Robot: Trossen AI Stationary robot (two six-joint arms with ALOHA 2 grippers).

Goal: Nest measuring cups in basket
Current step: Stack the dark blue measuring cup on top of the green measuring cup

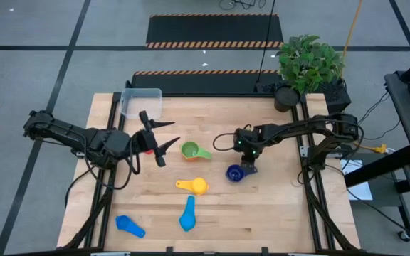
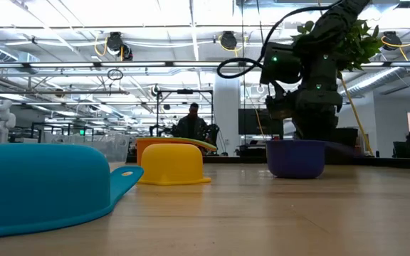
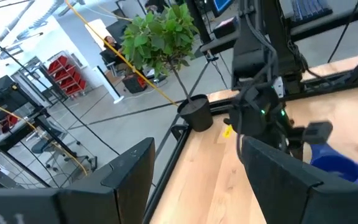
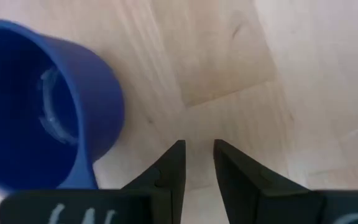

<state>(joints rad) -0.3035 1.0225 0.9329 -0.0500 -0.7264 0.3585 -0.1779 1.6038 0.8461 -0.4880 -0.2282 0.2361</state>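
At the centre of the high view, on the wooden desk [image 1: 276, 206], the right gripper [image 1: 250, 167] hangs low just beside the navy cup [image 1: 234, 173], which stands upright right of the frame's middle. In the right wrist view the two dark fingers [image 4: 173, 168] stand nearly pressed together with only a narrow slit between them, nothing caught in it, and the navy cup [image 4: 42, 106] sits apart from them at the left of that frame, its hollow facing the camera. The left gripper [image 1: 159, 141] hovers left of centre, its fingers spread wide and holding nothing, pointing toward the green cup [image 1: 193, 151], which lies near it, open side up. Below the green cup the yellow cup [image 1: 194, 186] rests mouth down, and lower still two light blue cups lie well apart from each other: one [image 1: 188, 215] near the bottom centre, the other [image 1: 129, 225] at the lower left. The clear basket [image 1: 141, 102] stands at the desk's upper left corner, away from all the cups. A potted plant [image 1: 306, 65] stands at the upper right edge. In the low view, an orange cup [image 2: 148, 145] peeks out behind the yellow one, and a person [image 2: 193, 122] stands far off in the room.
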